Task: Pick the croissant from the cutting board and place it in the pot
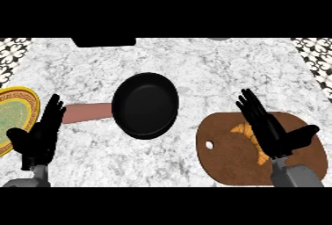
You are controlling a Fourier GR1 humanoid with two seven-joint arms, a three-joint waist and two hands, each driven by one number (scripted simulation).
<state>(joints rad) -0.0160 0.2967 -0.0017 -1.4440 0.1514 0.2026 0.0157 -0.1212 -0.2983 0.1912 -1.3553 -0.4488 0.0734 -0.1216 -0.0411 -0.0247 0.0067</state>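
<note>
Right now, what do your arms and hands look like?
Both hands, left hand and right hand, are black with long slim fingers and a thumb. Short grey forearms, blocky at the wrists, join them from below. No cables, markings or sleeves show.

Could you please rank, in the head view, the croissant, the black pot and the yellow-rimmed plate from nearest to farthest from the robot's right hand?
From the right hand:
1. croissant: on the cutting board, directly under the hand and partly hidden by it.
2. black pot: mid-counter, to the hand's left.
3. yellow-rimmed plate: at the far left edge, beside the left hand.
</note>
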